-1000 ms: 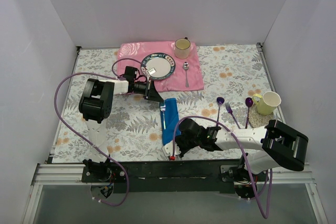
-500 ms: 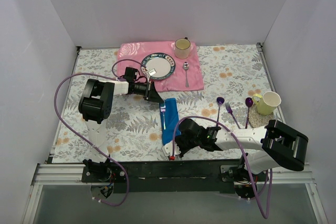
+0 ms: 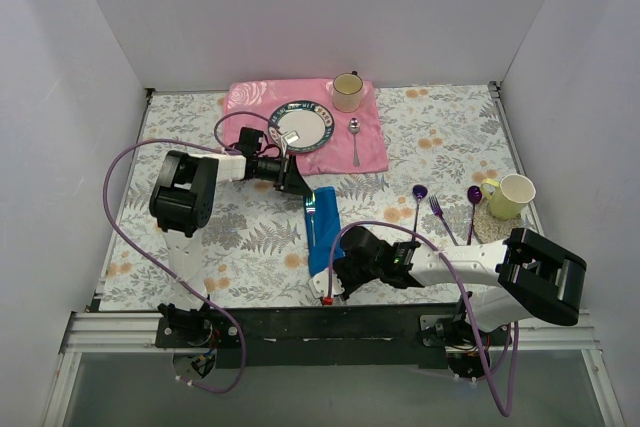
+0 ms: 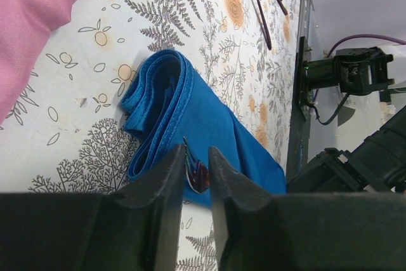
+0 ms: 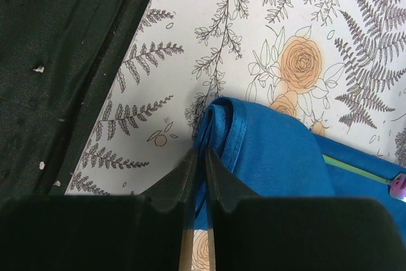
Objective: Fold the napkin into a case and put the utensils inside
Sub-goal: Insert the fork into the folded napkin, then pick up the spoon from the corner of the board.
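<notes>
Floral tablecloth (image 3: 450,137) | step, likely: loading narrow blue cloth case (image 3: 323,237) | right gripper (image 5: 198,153) pinches its near edge | left gripper (image 4: 196,153) straddles iridescent metal utensil (image 4: 198,176), grip unclear | next: you release it cleanly

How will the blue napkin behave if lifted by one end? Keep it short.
The napkin is probably floppy: its folded layers curl softly at the end, so it would likely sag and unfold. It looks light, thin cloth lying flat. The utensil tucked inside may slide out if tilted.
</notes>
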### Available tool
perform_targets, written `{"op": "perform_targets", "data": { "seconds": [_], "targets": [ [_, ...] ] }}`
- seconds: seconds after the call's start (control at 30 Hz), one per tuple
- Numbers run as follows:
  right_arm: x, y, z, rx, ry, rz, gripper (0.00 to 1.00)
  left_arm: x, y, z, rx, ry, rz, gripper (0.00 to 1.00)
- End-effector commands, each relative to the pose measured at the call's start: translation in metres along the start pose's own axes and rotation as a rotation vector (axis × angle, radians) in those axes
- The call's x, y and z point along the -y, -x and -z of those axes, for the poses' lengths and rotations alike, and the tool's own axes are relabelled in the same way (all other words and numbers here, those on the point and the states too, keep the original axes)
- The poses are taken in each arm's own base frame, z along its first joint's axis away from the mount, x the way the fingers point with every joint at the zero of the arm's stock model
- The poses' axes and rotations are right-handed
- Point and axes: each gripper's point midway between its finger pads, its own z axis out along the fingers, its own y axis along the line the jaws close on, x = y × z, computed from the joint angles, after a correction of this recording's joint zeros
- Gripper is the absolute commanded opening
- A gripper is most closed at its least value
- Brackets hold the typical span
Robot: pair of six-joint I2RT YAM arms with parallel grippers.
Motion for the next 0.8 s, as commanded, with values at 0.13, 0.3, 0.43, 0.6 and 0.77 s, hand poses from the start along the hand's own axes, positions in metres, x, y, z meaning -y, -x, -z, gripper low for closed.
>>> {"op": "perform_targets", "data": {
  "seconds": [0.13,0.3,0.43,0.6,0.77],
  "targets": [
    [0.007,0.01,0.002,0.016,-0.012,-0.004,0.18,0.029,0.041,0.017,0.078,0.076,-0.272,0.39],
    [0.008,0.011,0.004,0.012,-0.011,-0.01,0.21,0.036,0.049,0.02,0.084,0.143,-0.406,0.49],
    [0.012,0.014,0.01,0.005,-0.03,-0.046,0.37,0.04,0.059,0.028,0.101,0.216,-0.516,0.55],
    [0.015,0.033,0.036,0.026,-0.044,-0.086,0.53,0.063,0.078,0.056,0.176,0.273,-0.56,0.73],
    [0.02,0.053,0.065,0.042,-0.065,-0.146,0.58,0.083,0.1,0.092,0.28,0.341,-0.547,0.79]
  ]
}}
